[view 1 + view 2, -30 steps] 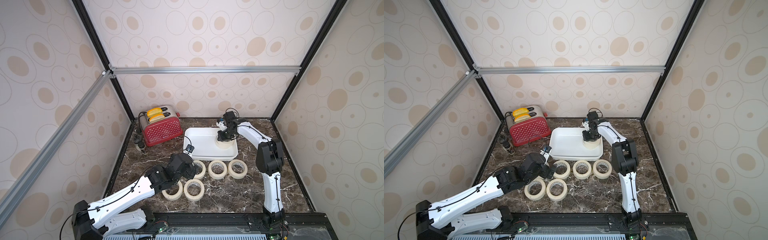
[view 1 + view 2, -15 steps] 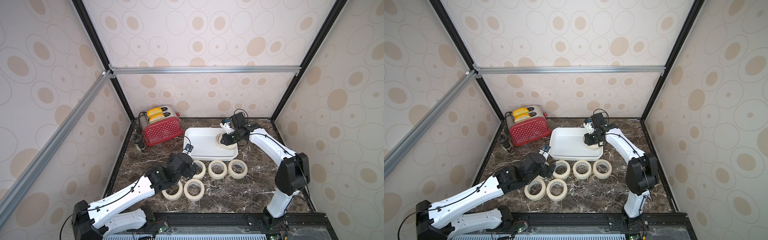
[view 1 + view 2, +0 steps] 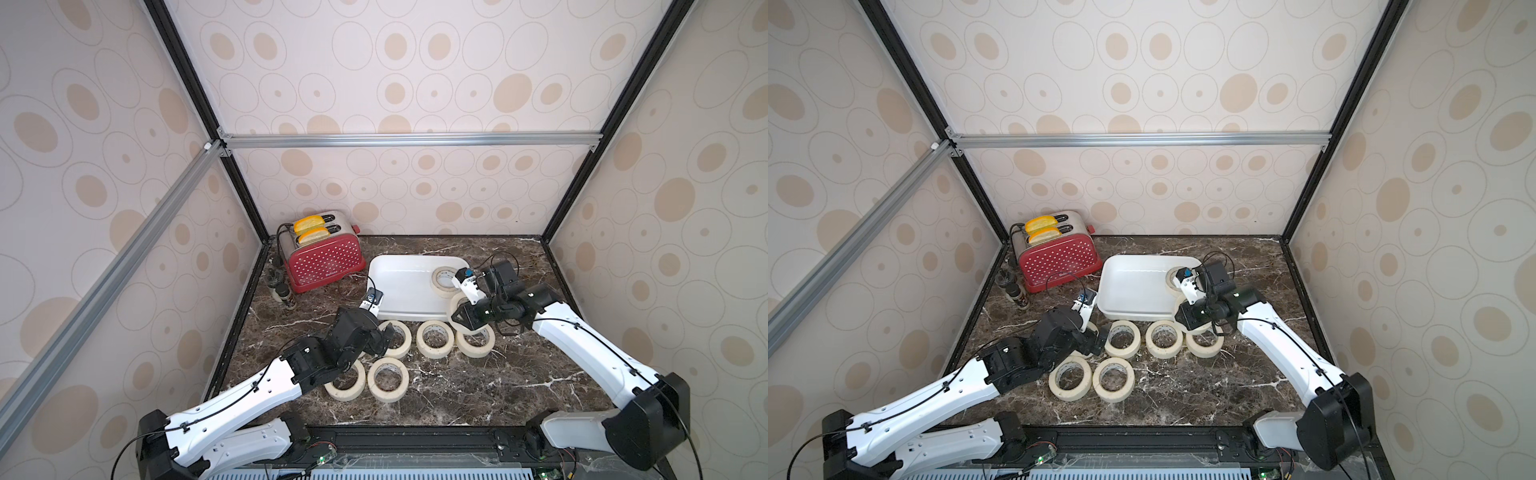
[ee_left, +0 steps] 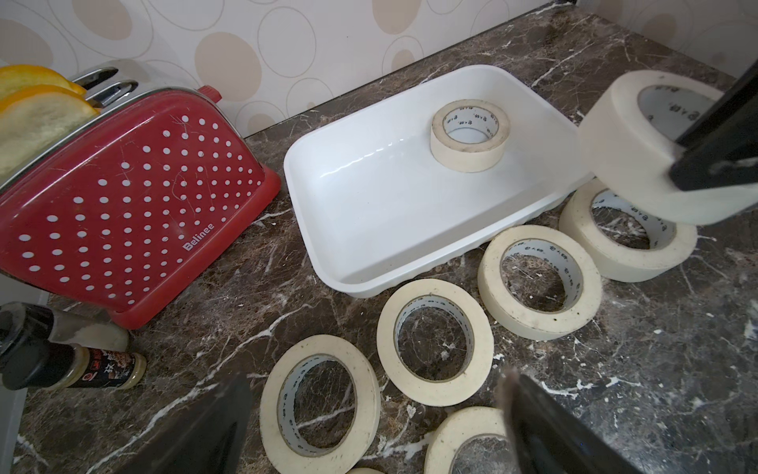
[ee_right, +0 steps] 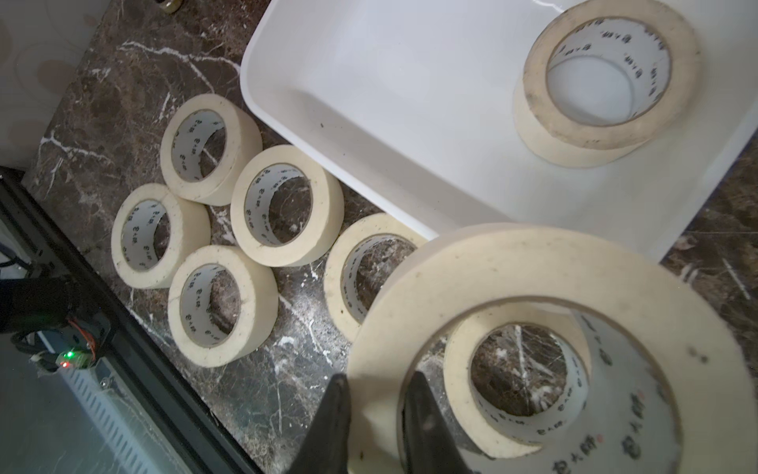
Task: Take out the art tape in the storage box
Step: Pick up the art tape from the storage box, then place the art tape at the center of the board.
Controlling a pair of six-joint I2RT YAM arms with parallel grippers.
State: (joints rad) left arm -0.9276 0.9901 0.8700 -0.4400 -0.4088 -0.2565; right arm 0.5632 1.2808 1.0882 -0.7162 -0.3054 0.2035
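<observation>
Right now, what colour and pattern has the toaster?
The toaster is red with white dots, clearest in the left wrist view.

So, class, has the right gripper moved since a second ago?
Yes. The right gripper, shut on a tape roll, has come forward from over the far right corner of the storage box to its near rim.

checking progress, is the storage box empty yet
Not empty: one art tape roll lies flat inside the storage box; right fingers hold another roll.

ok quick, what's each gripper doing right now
left gripper: open, holding nothing
right gripper: shut on a tape roll, pinching its wall
</observation>
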